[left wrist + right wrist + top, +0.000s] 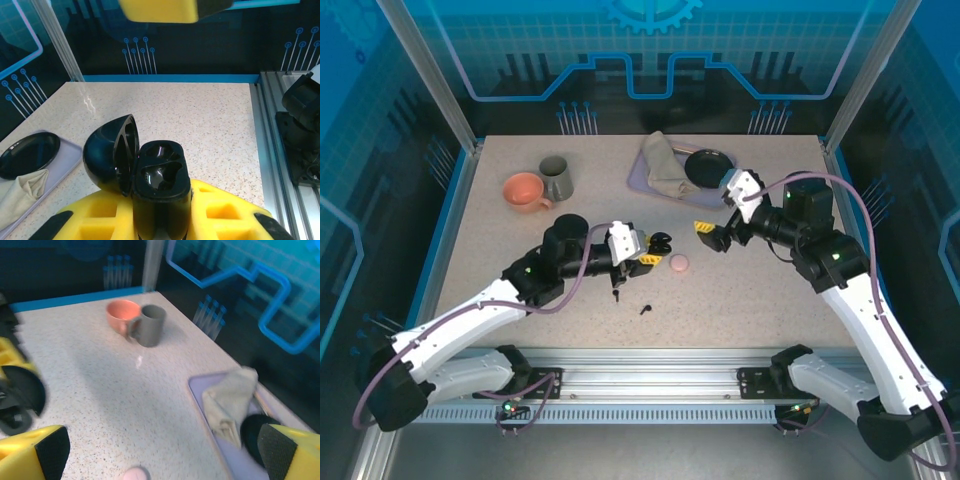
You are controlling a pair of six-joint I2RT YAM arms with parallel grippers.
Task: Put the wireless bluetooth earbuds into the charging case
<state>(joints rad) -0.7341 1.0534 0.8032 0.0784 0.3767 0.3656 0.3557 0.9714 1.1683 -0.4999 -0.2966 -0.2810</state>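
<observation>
black earbuds lie on the worktop (pixel 760 300) just nearside of the left fingers (pixel 646 259), which clamp the open case (pixel 161 185); the right fingers (pixel 703 227), spread wide and empty, sit farther off.

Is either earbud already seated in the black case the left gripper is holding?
No, in the left wrist view both wells of the open black case are bare and glossy.

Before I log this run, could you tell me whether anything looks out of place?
Two black earbuds lie loose on the table, apart from the open, empty black charging case clamped in the left tool. Nothing looks spilled or damaged.
</observation>
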